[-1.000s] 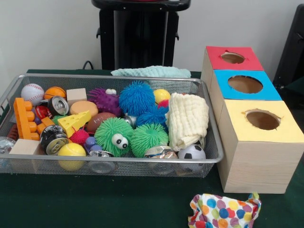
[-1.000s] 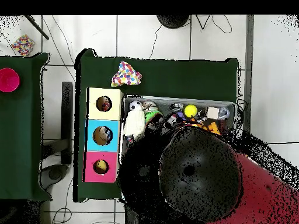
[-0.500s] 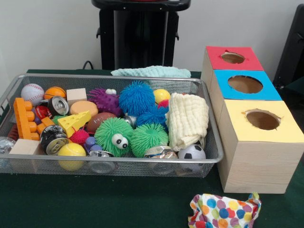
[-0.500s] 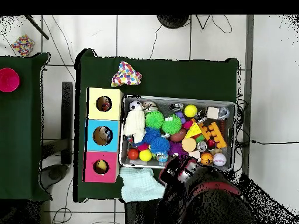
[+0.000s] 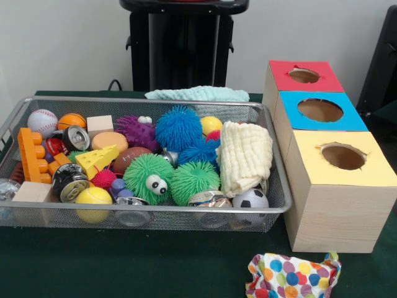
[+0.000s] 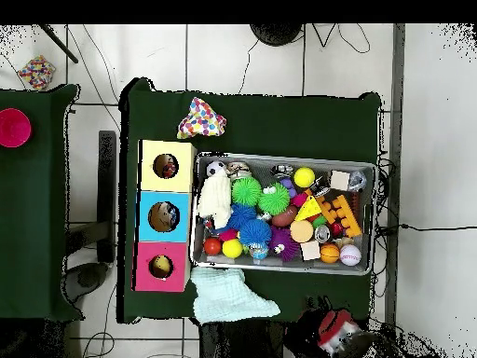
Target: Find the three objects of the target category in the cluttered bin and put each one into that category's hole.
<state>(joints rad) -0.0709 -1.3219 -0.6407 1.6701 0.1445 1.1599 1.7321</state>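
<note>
– At the lower edge of the overhead view, only part of the arm [image 6: 333, 332] is seen, off the table; the gripper is not made out, so whether it is open or shut cannot be told. Nothing is seen to be held. (R1)

– Noted. Where are the task's things logged? (R2)

– The target category is not shown by the frames. All candidates are logged in the mesh bin [image 5: 155, 210], left of centre in the front view: green puffer toys [image 5: 149, 177], cans [image 5: 69, 181], a soccer ball [image 5: 250, 198] and blocks. The red hole [image 5: 304, 75], blue hole [image 5: 320, 110] and yellow hole [image 5: 343, 156] are lined up at the right, just beside the bin. (R1)

– Risks to be recorded? (R2)

– Judged as follows. Part of the bin's right end is covered by the cream cloth [image 5: 245, 156], so a target may be hidden under it and missed. The items are packed touching, so a neighbour may be caught or dragged out with a grasp. The puffer toys are expected to yield and slip when pinched. The cans at the front lie low against the mesh wall, so the wall may be struck on approach. The holes are adjacent, so a small offset at release may send an item to the wrong colour. (R1)

– Entered. (R2)
</note>
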